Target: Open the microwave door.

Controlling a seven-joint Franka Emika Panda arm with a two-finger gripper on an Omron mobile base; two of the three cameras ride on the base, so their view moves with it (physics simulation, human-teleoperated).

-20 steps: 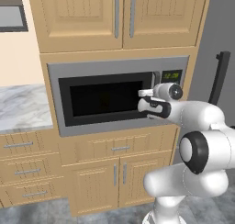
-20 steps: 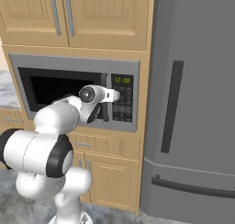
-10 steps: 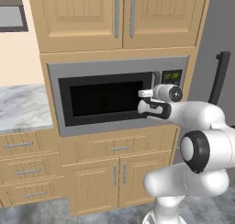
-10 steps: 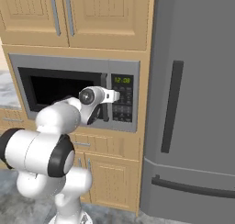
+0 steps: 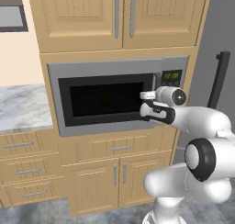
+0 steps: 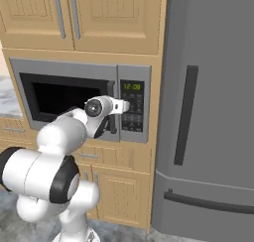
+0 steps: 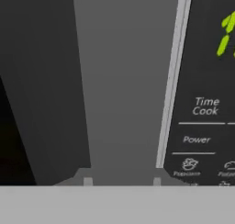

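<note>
I see my gripper (image 5: 148, 102) at the right edge of the slightly open microwave door (image 5: 106, 100), fingers (image 7: 87, 180) closed on its handle (image 7: 124, 85).

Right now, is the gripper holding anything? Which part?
Yes, the microwave door's handle. The gripper is at the right edge of the microwave door, by the handle, with its fingers closed on the bar.

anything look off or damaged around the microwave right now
Nothing stands out. The microwave door is slightly ajar, its frame level, the keypad panel intact. The gripper is at the door's handle side; the jaws grip the handle.
</note>
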